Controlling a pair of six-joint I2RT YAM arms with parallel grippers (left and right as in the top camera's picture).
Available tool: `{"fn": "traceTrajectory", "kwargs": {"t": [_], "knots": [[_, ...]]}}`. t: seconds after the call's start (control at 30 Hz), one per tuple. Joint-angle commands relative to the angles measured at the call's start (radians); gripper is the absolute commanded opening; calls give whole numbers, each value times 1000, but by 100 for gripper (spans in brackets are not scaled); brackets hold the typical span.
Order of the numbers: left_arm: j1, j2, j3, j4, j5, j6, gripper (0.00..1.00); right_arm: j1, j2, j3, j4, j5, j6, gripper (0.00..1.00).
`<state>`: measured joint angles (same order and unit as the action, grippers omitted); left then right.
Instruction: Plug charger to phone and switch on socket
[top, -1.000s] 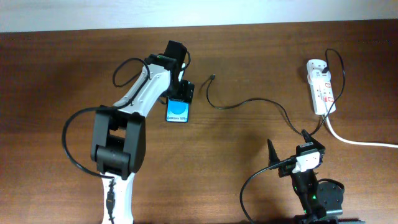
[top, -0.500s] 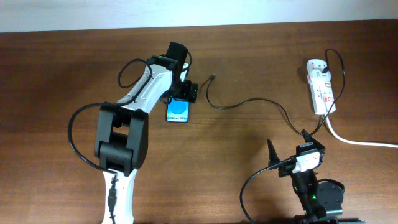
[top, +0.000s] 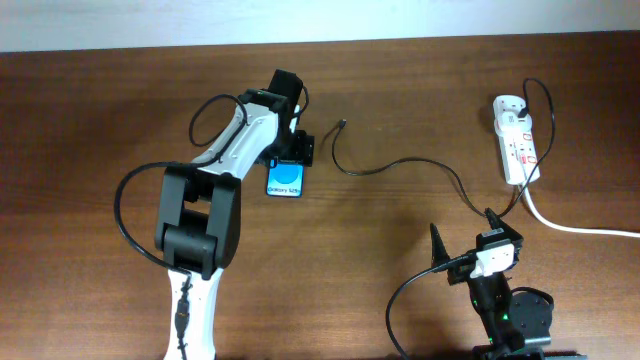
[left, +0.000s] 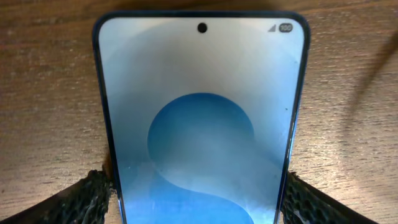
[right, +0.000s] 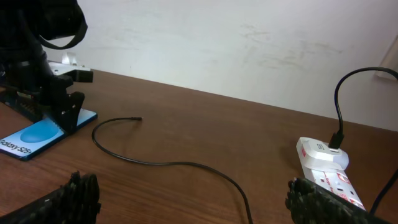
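Wood table (top: 90, 120): dark brown, carries everything.
Left arm (top: 222, 160): white and black, reaches out over the table, wrist bent down at the phone.
Left gripper (top: 291, 150): closing on the phone (left: 202, 118). The wrist view shows the black pads (left: 93, 198) beside both long edges of the phone.
Right gripper (top: 463, 238): released, fingers spread wide, nothing between them, held above the table by its base.
Socket (top: 519, 140): white strip ahead and to the right of the right gripper, well apart from the left gripper. Red marks on top; switch position cannot be told.
White cord (top: 580, 228): thick, runs from the socket's near end off to the right of the right gripper.
Phone: flat on the table, screen up, blue oval showing, far end under the left gripper, near end sticking out past it.
Charger (top: 400, 163): thin black cable, plugged in at the socket's far end, loops past the right gripper and trails toward the left gripper.
Connector (top: 343, 124): free tip on bare table, just right of the left gripper, not touching the phone.
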<state>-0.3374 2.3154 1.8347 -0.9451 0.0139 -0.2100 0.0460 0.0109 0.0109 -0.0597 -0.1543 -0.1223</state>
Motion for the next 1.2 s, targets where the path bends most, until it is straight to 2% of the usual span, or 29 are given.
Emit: {"fn": "traceTrajectory", "kwargs": {"t": [0.0,0.53,0.67,0.8,0.9,1.0,1.13,1.17], "knots": [[-3,43,0,-18,-26,-52,89,6,-7,-5,-5,2,10,98],[-48,43,0,-18,-116,-56,87,6,-7,-5,-5,2,10,98],[-48,43,0,-16,-116,-55,77,6,-7,-5,-5,2,10,98],[-45,42,8,-16,-117,-55,75,6,-7,-5,-5,2,10,99],[-33,39,82,-69,-116,-55,75,6,-7,-5,-5,2,10,99],[-32,39,212,-166,-117,-55,67,6,-7,-5,-5,2,10,98],[-32,39,259,-185,-117,-55,60,6,-7,-5,-5,2,10,98],[-30,39,264,-187,-121,-55,53,6,-7,-5,-5,2,10,99]]}}
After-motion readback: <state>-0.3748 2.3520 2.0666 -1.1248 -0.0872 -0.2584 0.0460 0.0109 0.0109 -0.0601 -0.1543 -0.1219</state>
